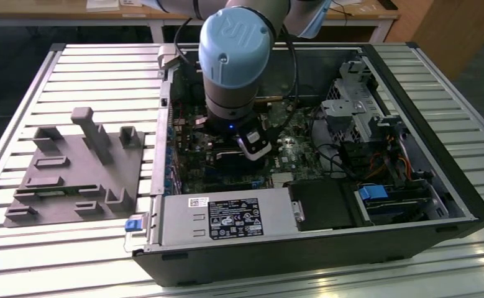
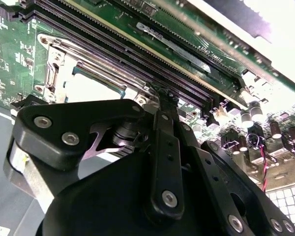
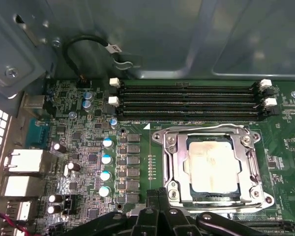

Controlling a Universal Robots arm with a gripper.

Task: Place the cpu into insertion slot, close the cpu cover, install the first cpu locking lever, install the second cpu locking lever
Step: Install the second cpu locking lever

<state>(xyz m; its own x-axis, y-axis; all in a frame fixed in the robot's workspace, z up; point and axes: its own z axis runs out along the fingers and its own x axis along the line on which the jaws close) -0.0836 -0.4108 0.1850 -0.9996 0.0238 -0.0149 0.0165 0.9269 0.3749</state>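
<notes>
First wrist view showed the small silver-grey square cpu (image 3: 210,167) already sitting in its dark metal-rimmed insertion slot (image 3: 212,200) under the closed silvery frame cover (image 3: 176,164), black pincer (image 3: 159,196) poised beside it, clenched shut.

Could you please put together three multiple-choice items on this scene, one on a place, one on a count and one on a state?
1. Where does the cpu lie?
A. on the grey fixture beside the case
B. in the insertion slot
C. on the power supply

2. How many long black memory slots run beside the socket in the first wrist view?
A. one
B. four
C. eight

3. How does the cpu cover stand?
A. down around the chip
B. raised upright
C. taken off the board

Answers: 1 B, the silver chip sits inside the socket frame; 2 B, four parallel slots show between the white clips; 3 A, the silvery frame lies flat around the chip's top.
</notes>
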